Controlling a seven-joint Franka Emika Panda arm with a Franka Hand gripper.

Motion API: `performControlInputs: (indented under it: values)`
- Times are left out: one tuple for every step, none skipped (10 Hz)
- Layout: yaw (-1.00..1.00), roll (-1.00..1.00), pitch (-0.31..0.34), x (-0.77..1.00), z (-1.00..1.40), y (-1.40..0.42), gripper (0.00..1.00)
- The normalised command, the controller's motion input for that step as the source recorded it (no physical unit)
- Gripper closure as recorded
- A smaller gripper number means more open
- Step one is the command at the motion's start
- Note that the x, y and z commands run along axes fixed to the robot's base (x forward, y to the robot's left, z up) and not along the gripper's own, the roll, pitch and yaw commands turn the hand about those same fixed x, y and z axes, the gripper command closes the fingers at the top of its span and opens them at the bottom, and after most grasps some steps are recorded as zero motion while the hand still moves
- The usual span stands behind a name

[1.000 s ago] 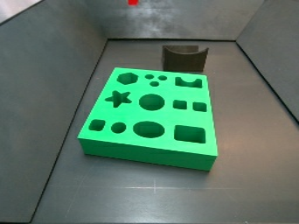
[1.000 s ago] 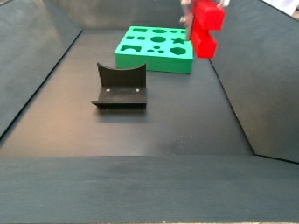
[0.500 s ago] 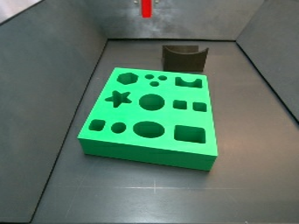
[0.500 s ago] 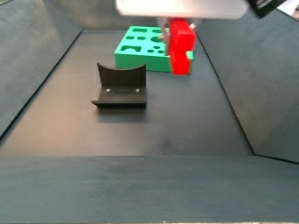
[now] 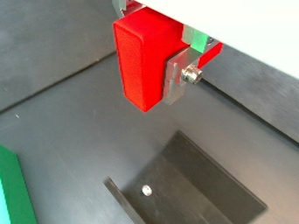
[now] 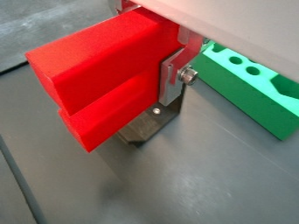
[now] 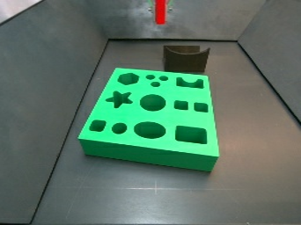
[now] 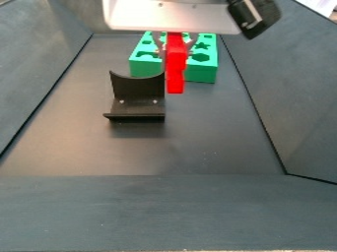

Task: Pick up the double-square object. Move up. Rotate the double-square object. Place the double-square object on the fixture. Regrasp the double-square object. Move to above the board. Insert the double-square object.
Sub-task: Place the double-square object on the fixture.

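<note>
The gripper (image 5: 176,66) clamps the one bright red plastic double-square object (image 5: 146,61) between its silver finger plates, in the air. One dark notched fixture (image 8: 134,98) sits at its eight o'clock; one green slab board (image 7: 150,117) lies beyond.

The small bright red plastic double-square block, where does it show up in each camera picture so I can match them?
Wrist view: the small bright red plastic double-square block hangs from the gripper, above the dark fixture.
Wrist view: broad red face, green board behind.
Side view: thin red strip at the top edge, above the fixture.
Side view: upright red bar before the board, right of the fixture.
Shared landmark: the fixture.
</note>
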Motion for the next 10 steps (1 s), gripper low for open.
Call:
performControlInputs:
  values:
    - [0.04,0.13,0.062,1.00,-0.12,-0.02,1.00]
    - [0.04,0.13,0.074,1.00,-0.11,-0.02,1.00]
    - [0.04,0.14,0.082,1.00,-0.09,-0.02,1.00]
    - [-0.06,-1.00,-0.001,0.83,0.94,-0.79,1.00]
    - [-0.06,-1.00,0.013,0.69,0.92,-0.71,1.00]
    - [-0.07,-1.00,0.022,0.53,0.75,-0.42,1.00]
    - [-0.07,-1.00,0.032,0.36,0.55,-0.18,1.00]
    - [-0.07,-1.00,0.041,0.20,0.33,-0.10,1.00]
    - [-0.08,-1.00,0.039,0.05,0.07,-0.04,1.00]
    - [-0.09,-1.00,0.029,0.04,0.03,-0.01,1.00]
